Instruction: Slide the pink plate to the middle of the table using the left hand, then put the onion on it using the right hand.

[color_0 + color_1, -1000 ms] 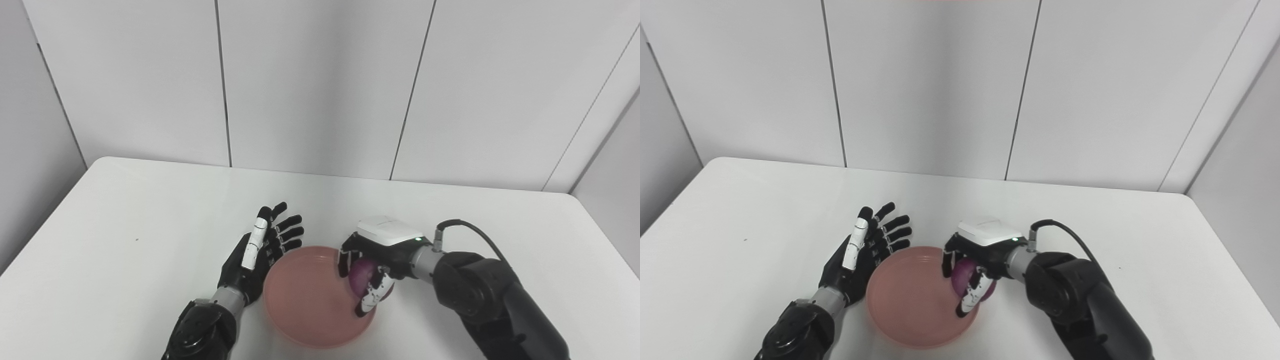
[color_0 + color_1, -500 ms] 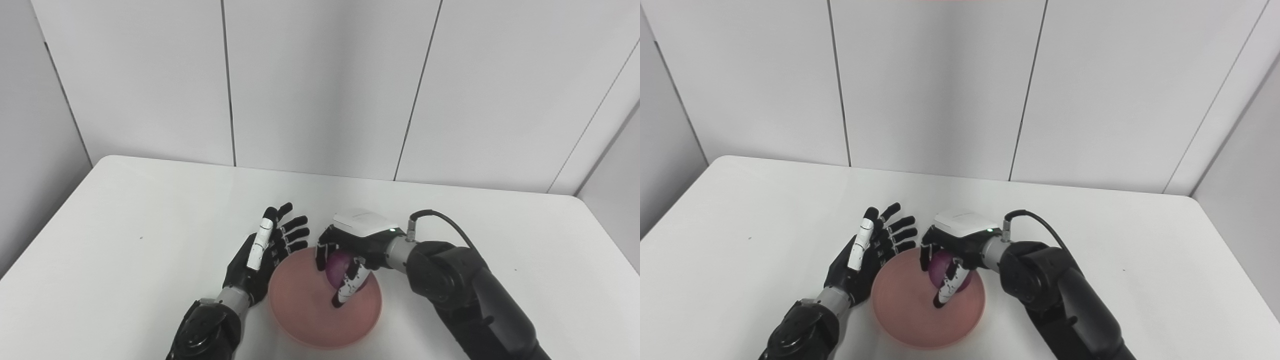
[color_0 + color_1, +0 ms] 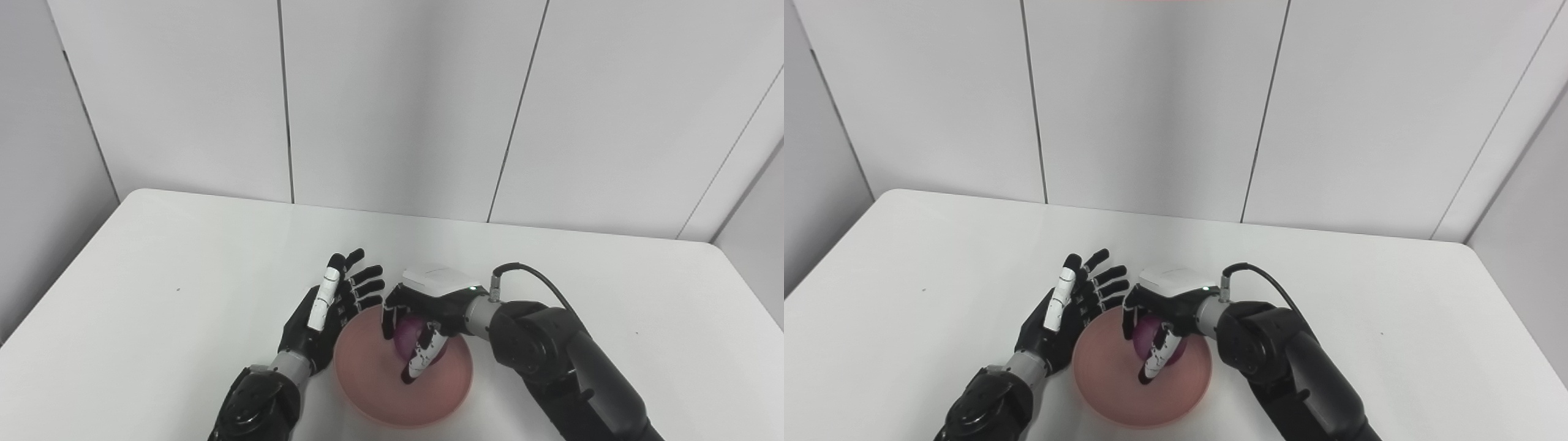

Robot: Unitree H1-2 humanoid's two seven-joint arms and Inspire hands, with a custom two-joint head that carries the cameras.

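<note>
The pink plate lies near the table's front edge, roughly at mid width. My right hand hangs over the plate's middle, shut on a purple onion that peeks out between thumb and fingers; I cannot tell whether the onion touches the plate. My left hand stands open against the plate's left rim, fingers spread and pointing away from me. In the right eye view the onion shows under the right hand, with the left hand beside the plate.
The white table runs to a rounded back edge below grey wall panels. A black cable loops up from the right wrist. Nothing else stands on the tabletop.
My right hand has carried the onion leftward from the plate's right rim to over its middle. The left hand stays by the left rim. The camera has shifted slightly.
</note>
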